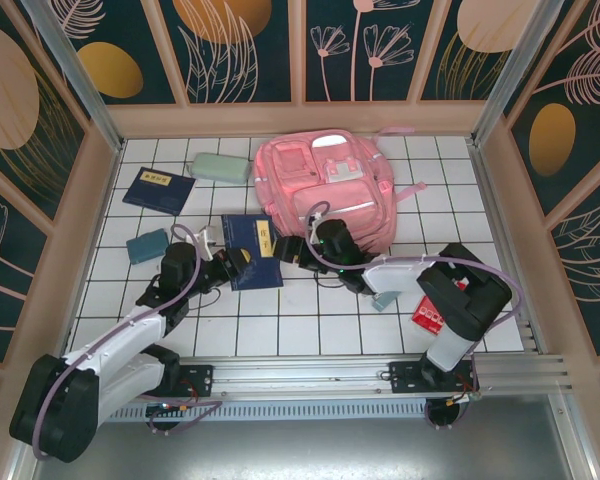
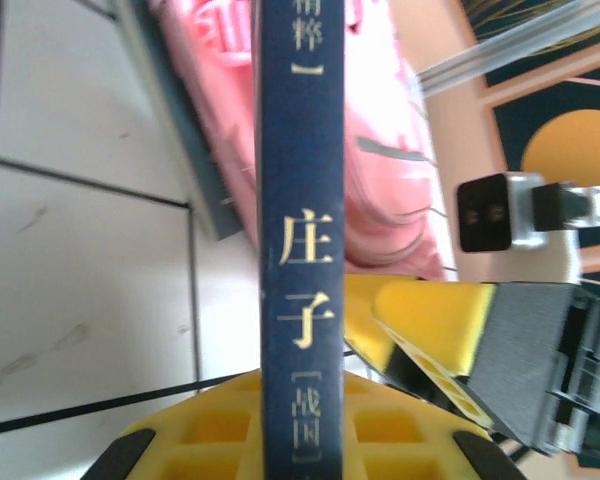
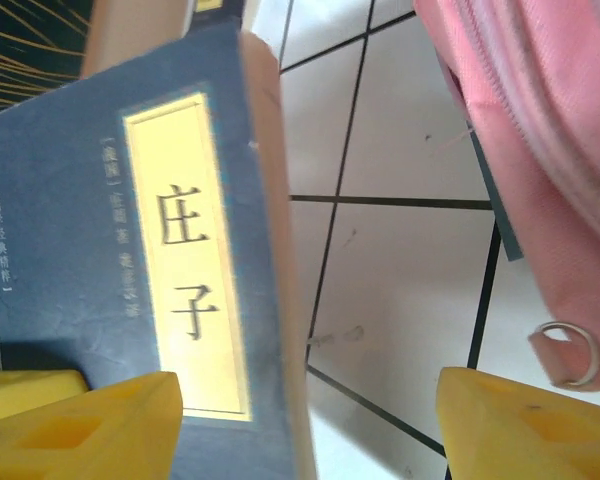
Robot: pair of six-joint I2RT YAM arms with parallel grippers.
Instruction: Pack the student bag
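The student bag (image 1: 325,185), a large pink backpack, lies flat at the back middle of the tiled floor. In front of it a dark blue book (image 1: 250,250) with a yellow title label is held up with its cover facing up. My left gripper (image 1: 234,263) is shut on the book; its spine (image 2: 300,250) runs between the yellow fingers (image 2: 200,430). My right gripper (image 1: 286,250) stands open at the book's other end, with the cover (image 3: 130,270) by its left fingertip (image 3: 90,420) and the page edge inside the wide gap. The bag's pink side (image 3: 540,150) lies close on the right.
A second blue book (image 1: 158,190) and a mint-green pencil case (image 1: 220,166) lie at the back left. A teal case (image 1: 147,245) sits left of my left arm. A red item (image 1: 430,315) and a small grey-green piece (image 1: 385,298) lie under my right arm.
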